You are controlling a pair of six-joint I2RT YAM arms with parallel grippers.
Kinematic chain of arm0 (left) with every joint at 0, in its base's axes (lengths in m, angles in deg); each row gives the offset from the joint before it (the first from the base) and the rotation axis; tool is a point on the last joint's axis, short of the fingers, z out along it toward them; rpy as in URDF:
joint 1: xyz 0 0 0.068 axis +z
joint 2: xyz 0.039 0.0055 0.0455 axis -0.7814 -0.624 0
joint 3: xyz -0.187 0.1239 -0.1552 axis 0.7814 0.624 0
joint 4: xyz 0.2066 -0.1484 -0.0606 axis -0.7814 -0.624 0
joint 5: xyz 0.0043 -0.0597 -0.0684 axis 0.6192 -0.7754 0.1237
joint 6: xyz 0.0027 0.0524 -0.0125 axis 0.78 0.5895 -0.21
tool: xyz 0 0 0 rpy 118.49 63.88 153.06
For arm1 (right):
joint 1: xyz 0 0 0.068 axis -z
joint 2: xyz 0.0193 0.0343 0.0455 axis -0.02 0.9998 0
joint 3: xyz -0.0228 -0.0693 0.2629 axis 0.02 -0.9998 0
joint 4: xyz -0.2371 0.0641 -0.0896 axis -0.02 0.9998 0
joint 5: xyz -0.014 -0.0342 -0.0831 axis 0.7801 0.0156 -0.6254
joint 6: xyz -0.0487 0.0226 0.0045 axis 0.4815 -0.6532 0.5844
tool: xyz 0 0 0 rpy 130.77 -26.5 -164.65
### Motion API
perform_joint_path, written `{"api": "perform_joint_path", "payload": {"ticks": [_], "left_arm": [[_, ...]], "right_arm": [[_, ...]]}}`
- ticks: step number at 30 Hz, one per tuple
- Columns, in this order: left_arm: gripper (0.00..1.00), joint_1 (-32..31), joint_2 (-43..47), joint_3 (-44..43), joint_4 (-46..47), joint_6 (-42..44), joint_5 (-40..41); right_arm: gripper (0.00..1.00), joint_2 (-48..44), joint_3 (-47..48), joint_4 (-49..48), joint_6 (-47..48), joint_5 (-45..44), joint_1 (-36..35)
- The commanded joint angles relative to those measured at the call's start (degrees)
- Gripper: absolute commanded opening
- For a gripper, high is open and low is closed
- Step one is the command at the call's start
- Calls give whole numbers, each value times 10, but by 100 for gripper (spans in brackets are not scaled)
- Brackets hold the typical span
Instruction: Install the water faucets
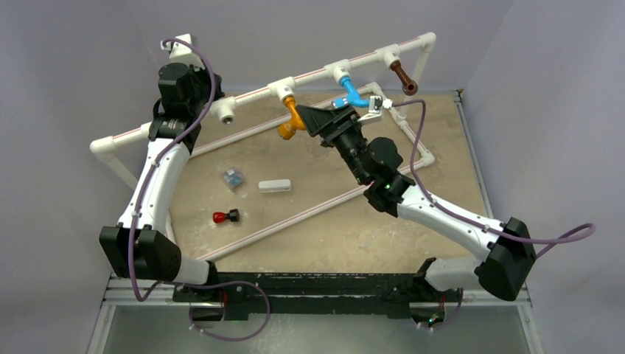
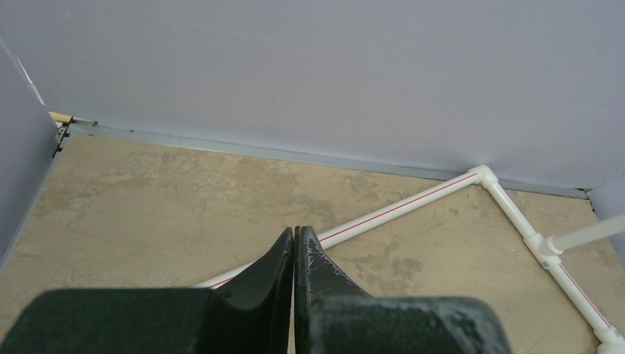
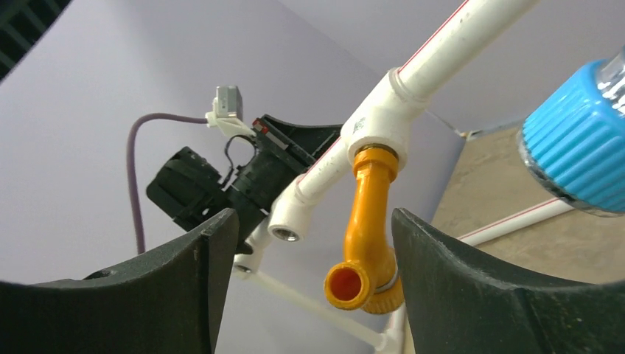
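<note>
Three water faucets hang from the raised white pipe (image 1: pixel 317 74): an orange-yellow one (image 1: pixel 291 118), a light blue one (image 1: pixel 352 94) and a dark brown one (image 1: pixel 402 77). My right gripper (image 1: pixel 306 119) is up at the orange faucet. In the right wrist view it (image 3: pixel 313 214) stands open, with the orange faucet (image 3: pixel 366 221) between the fingers, close to the right one; the faucet sits in its tee. The blue faucet's knob (image 3: pixel 578 140) shows at the right edge. My left gripper (image 2: pixel 295 230) is shut on nothing, above the table's far left.
An empty tee socket (image 1: pixel 226 114) sits left of the orange faucet. A white block (image 1: pixel 274 186), a small blue-grey part (image 1: pixel 233 178) and a red-and-black part (image 1: pixel 225 217) lie on the tan table. A low pipe frame (image 1: pixel 295 217) crosses the table.
</note>
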Motion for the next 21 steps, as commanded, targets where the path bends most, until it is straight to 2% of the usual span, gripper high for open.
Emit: {"api": "perform_joint_path", "payload": {"ticks": [1,10,21], "left_arm": [[0,-2,-24,32,-94,-1,-7],[0,-2,-26,32,-94,-1,-7],[0,-2,-27,32,-95,-2,-11]], "right_arm": [[78,-34,9,25,113,-34,-1],[78,-56,69,90,378,-34,-1],[75,-81,125,198,829,130,-14]]}}
